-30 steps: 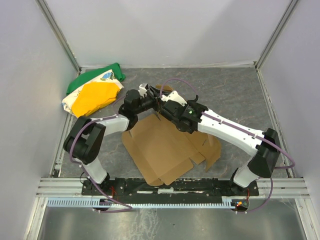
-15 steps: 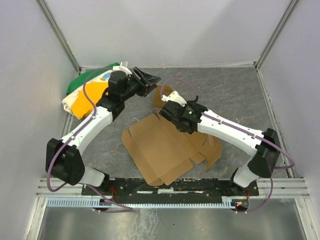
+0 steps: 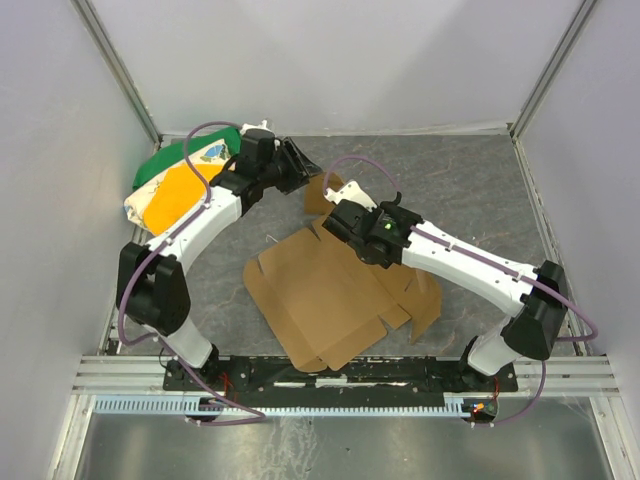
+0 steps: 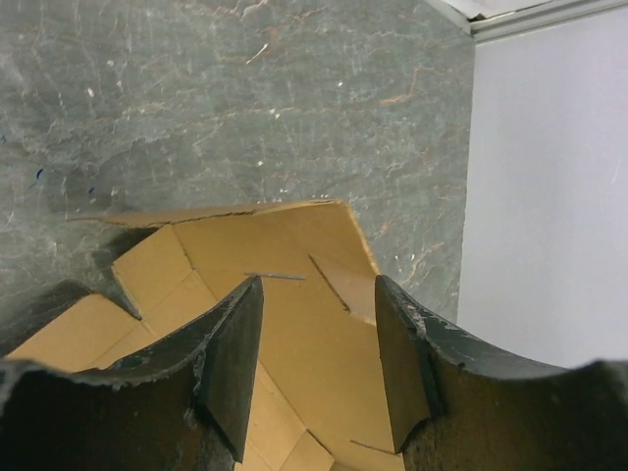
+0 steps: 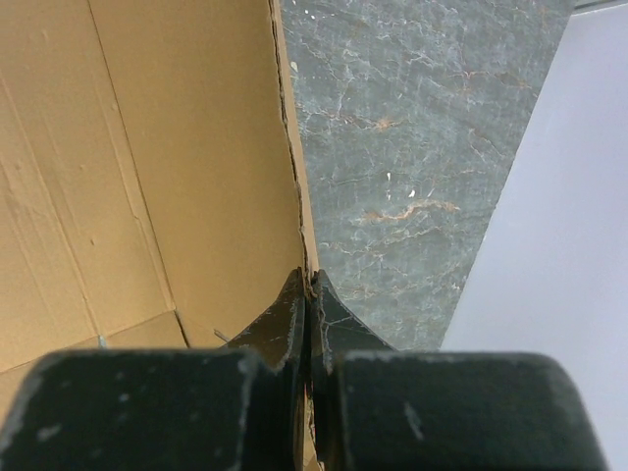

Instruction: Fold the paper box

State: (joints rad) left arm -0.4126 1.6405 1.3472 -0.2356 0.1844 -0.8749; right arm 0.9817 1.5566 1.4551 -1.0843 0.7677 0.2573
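The paper box [image 3: 320,295] was seen lying as a flat brown cut-out sheet near the middle of the grey counter [image 3: 450,190], between the two arms. Most of it was spread flat, with notched flaps along its near and right sides. One flap at its far edge [image 3: 322,195] was lifted off the counter.

The right arm [image 3: 460,262] was stretched from the near right corner across the sheet to that far edge. In the right wrist view, the right jaws were clenched on the thin edge of the paper box [image 5: 177,147], with the dark fingers [image 5: 280,329] pressed together on either side of the cardboard. Bare counter [image 5: 412,147] was visible just beyond that edge.

The left arm [image 3: 205,215] was reached toward the far left of the counter, with its wrist held beyond the lifted flap. The left jaws were released. In the left wrist view, the fingers [image 4: 231,358] were spread well apart with nothing held between them, and the paper box [image 4: 285,255] was seen through the gap, apart from them. Grey counter [image 4: 245,98] lay past the cardboard, and a pale wall [image 4: 549,196] stood at the right.

A green, yellow and white cloth bundle [image 3: 180,185] was lying in the far left corner, beside the left arm and apart from the paper box.
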